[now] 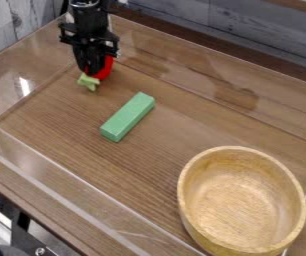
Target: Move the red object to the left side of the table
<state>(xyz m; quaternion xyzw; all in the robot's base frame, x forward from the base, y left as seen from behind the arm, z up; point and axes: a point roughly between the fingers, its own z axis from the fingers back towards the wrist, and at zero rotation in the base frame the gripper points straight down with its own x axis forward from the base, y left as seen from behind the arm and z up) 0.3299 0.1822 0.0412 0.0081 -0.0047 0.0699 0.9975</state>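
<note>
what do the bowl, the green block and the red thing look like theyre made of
The bowl looks like light unfinished wood: pale, matte, faint grain rings. The green block has a flat, even colour, perhaps painted wood or plastic; the picture cannot settle which. The red thing, between the fingers of the tool, looks like glossy plastic with a pale green end.
</note>
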